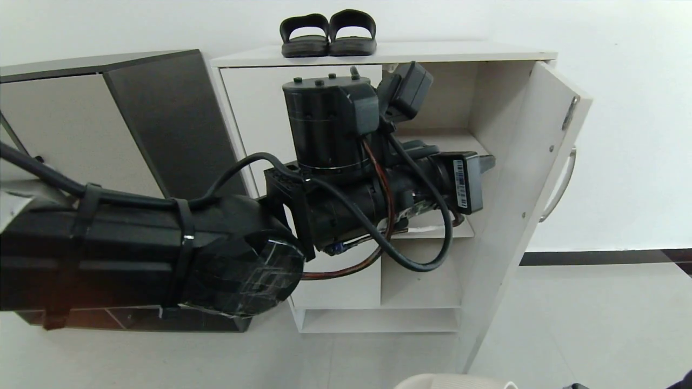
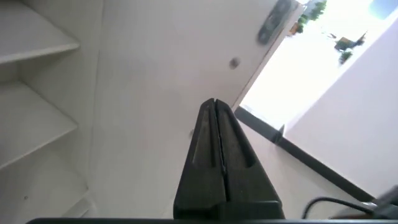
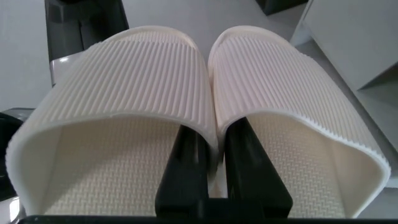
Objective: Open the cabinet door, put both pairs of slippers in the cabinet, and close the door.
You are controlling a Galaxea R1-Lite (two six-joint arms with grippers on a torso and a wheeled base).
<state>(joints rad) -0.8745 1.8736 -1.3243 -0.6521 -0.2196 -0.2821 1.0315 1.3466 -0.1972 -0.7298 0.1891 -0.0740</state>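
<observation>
While left fingers (image 2: 200, 167) press together (empty), right fingers (image 3: 186, 171) pinch the cream slippers (image 3: 137, 81).

Left gripper (image 2: 215, 111) closed, right gripper (image 3: 216, 140) — clamping (slippers (image 3: 124, 93))

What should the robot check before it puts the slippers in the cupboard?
1. White cabinet door open: ok.
2. Cream ribbed slippers pinched in right gripper: ok.
3. White shelves bare where seen: ok.
4. Opening free: not ok; the shut left gripper hangs at the doorway.
5. Black slippers stored: not ok; they sit on the cabinet top.
</observation>
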